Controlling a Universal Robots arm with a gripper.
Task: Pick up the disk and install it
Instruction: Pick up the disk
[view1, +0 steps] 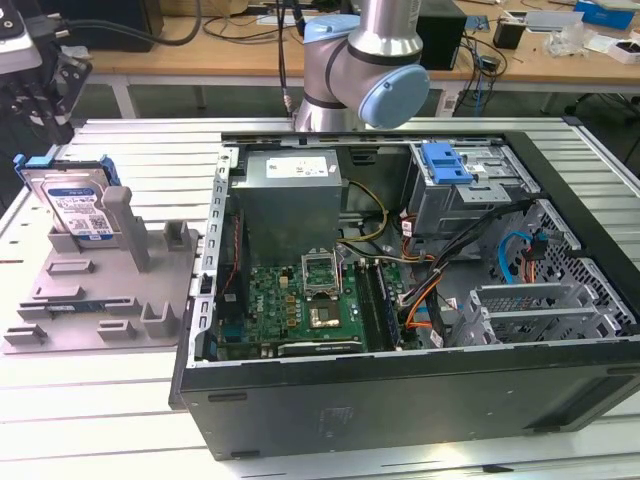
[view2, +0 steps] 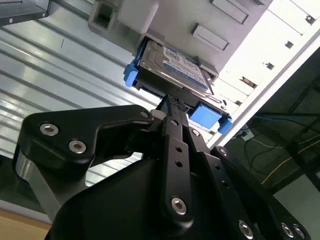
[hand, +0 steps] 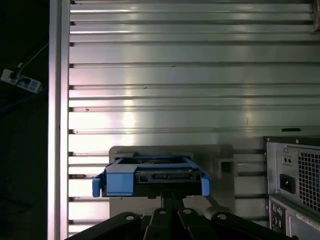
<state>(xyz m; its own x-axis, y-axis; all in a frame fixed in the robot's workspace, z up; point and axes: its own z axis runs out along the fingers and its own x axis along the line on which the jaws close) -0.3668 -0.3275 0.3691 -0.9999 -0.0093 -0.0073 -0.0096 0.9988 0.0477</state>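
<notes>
Motherboard and cables are housed in the open computer case. At the exterior view's left, the disk is stood on edge in a grey holder. Its label is shown in the second wrist view, its connector edge in the first wrist view. The gripper, narrowed and empty, is held just beside it.

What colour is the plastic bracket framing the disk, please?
Blue bracket around the silver disk, clearest in the second wrist view.

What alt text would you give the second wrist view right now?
The black tool points at the near edge of the disk, a silver drive in a blue bracket held in a grey holder on the slatted metal table. There is no contact between them.
</notes>
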